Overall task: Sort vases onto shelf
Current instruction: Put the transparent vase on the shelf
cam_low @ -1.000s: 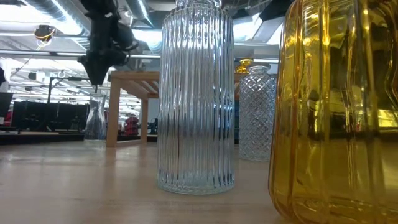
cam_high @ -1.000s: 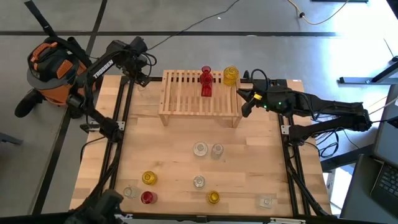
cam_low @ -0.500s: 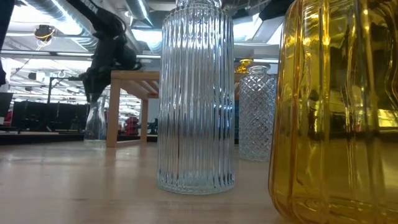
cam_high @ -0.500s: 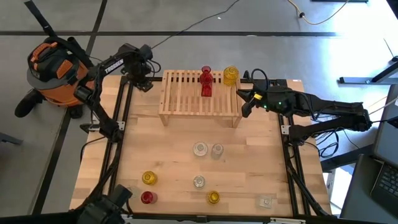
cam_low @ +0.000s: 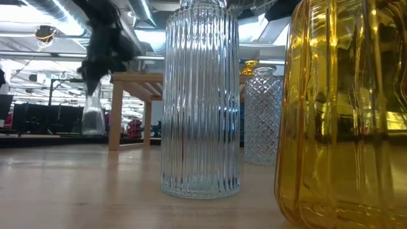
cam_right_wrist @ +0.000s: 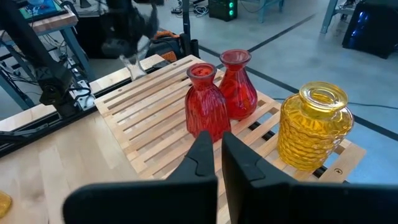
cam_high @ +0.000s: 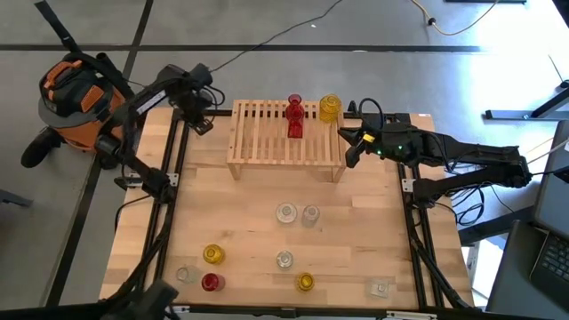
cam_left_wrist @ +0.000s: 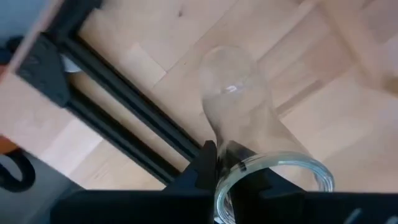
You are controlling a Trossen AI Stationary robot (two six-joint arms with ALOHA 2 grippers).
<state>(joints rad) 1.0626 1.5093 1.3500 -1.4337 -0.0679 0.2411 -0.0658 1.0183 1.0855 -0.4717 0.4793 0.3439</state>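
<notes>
My left gripper (cam_high: 199,123) is at the table's far left, just left of the shelf (cam_high: 286,138), shut on a clear vase (cam_low: 92,116) whose body (cam_left_wrist: 231,81) reaches away below the fingers. Two red vases (cam_right_wrist: 206,109) (cam_right_wrist: 238,84) and a yellow vase (cam_right_wrist: 314,127) stand on the shelf's slats at its far right. My right gripper (cam_high: 348,160) waits shut beside the shelf's right end, holding nothing. Several more clear, yellow and red vases stand on the near half of the table. My left gripper holds the clear vase at its neck just below the rim (cam_left_wrist: 219,163), coming from above with fingers pointing down. One finger (cam_left_wrist: 207,163) lies on the outside of the neck; the other shows only through the glass. The vase hangs slightly tilted, its base just clear of the table.
Near the table's middle stand two clear vases (cam_high: 285,212) (cam_high: 310,213). Along the near edge are a yellow vase (cam_high: 213,254), a red one (cam_high: 210,283), a clear one (cam_high: 284,260), another yellow one (cam_high: 305,282) and a clear one (cam_high: 380,288). An orange vacuum (cam_high: 76,93) sits off the far left corner.
My left gripper has dipped down onto the clear vase beside the shelf's left end, taken hold of its neck and come up again. The vase, which stood upright on the table, now hangs a little above it and slightly tilted.
</notes>
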